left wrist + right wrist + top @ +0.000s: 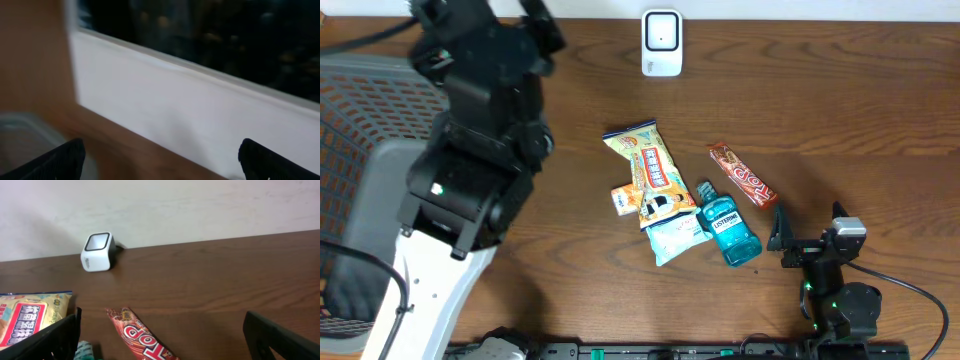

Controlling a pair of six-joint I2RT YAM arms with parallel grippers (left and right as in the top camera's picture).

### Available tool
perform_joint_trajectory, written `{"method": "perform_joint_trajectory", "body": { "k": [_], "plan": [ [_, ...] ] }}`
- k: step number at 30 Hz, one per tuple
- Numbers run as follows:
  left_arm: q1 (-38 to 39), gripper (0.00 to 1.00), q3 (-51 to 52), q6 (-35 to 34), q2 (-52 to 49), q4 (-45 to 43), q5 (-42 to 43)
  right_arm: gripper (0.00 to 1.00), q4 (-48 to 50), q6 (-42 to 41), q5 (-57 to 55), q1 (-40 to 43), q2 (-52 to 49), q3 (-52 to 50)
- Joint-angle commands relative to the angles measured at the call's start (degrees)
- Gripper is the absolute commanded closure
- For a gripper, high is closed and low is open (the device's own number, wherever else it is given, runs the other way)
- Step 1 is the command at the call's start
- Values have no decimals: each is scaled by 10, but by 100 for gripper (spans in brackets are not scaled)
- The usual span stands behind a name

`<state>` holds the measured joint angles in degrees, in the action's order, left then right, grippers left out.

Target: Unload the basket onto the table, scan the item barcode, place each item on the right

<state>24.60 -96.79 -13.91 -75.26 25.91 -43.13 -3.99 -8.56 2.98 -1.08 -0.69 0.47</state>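
Observation:
The white barcode scanner (661, 42) stands at the table's far edge, and the right wrist view shows the scanner (97, 252) by the wall. Several items lie mid-table: a yellow snack bag (648, 170), a red candy bar (743, 174), a blue mouthwash bottle (728, 228), a small white box (623, 200) and a pale packet (675, 238). My right gripper (807, 228) is held above the table, right of the bottle. In its own view the right gripper (161, 317) is open and empty, with the candy bar (145, 335) ahead. My left gripper (161, 147) is open and empty in a blurred view, raised at the left.
A grey mesh basket (350, 130) sits at the table's left, under the raised left arm (480, 130). The left wrist view shows a blurred white ledge (175, 100) and dark glass. Bare wood lies between the items and the scanner.

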Motion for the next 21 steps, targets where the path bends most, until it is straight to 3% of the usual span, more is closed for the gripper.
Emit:
{"method": "perform_joint_trajectory", "body": {
  "k": [1,7,21],
  "plan": [
    [-34,2,2,79,14,7,-40,1,-1,-4,-3,1,2,-2],
    [-65,2,57,79,101,8,2,1,-1,-4,-3,1,2,-2],
    [-198,2,274,77,417,-38,412,1,-1,-4,-3,1,2,-2]
  ]
}}
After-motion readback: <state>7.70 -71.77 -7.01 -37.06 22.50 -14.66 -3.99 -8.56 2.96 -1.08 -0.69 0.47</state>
